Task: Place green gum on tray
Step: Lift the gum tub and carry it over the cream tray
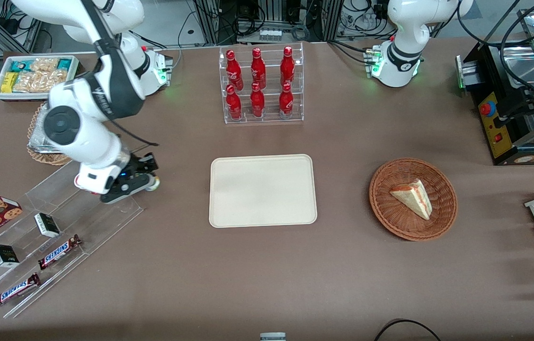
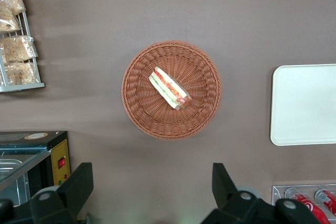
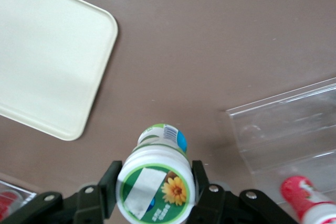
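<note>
Green-labelled gum bottle is sitting in the gripper, lifted off the table.

Front view: gripper is hanging over the upper end of the clear acrylic rack, toward the working arm's end of the table. Only a sliver of the green gum is showing past the black fingers. Cream tray is lying flat mid-table, well apart from the gripper and sideways toward the parked arm, at about the same depth from the camera. So I'm judging the coming move as mostly a lateral carry, then a lowering.

Left wrist view: showing part of the tray and a wicker basket with a sandwich; no gum, no working gripper.

Right wrist view: fingers are closing on the green gum from both sides, pads pressing its body, long axis pointing away from the camera down toward the table. Tray corner is lying diagonally ahead with bare brown table between. Red-lidded bottle is resting on the rack nearby, not involved.
</note>
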Robot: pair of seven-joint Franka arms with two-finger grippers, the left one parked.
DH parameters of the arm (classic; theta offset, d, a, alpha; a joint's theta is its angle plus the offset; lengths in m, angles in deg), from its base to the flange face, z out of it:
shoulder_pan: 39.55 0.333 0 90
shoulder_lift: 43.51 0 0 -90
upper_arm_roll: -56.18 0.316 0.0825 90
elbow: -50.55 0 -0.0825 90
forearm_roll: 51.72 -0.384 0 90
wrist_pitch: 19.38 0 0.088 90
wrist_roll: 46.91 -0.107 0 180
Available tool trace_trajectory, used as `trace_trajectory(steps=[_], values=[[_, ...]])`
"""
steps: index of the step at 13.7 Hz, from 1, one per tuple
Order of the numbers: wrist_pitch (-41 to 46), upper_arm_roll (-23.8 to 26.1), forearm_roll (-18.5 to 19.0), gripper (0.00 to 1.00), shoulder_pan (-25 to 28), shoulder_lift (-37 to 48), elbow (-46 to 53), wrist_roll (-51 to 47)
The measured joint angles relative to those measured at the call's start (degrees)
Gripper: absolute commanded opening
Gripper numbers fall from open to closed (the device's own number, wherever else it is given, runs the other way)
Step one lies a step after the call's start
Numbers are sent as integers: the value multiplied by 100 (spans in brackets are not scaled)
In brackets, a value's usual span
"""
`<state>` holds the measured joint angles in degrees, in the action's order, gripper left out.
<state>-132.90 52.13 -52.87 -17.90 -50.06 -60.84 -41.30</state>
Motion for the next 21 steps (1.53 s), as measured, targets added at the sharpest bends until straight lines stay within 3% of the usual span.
trace_trajectory(steps=[8, 21], values=[[-452, -2, -2, 0, 1039, -560, 201, -1961], [-1420, -7, -267, 0, 2382, -2438, 1507, -4836]])
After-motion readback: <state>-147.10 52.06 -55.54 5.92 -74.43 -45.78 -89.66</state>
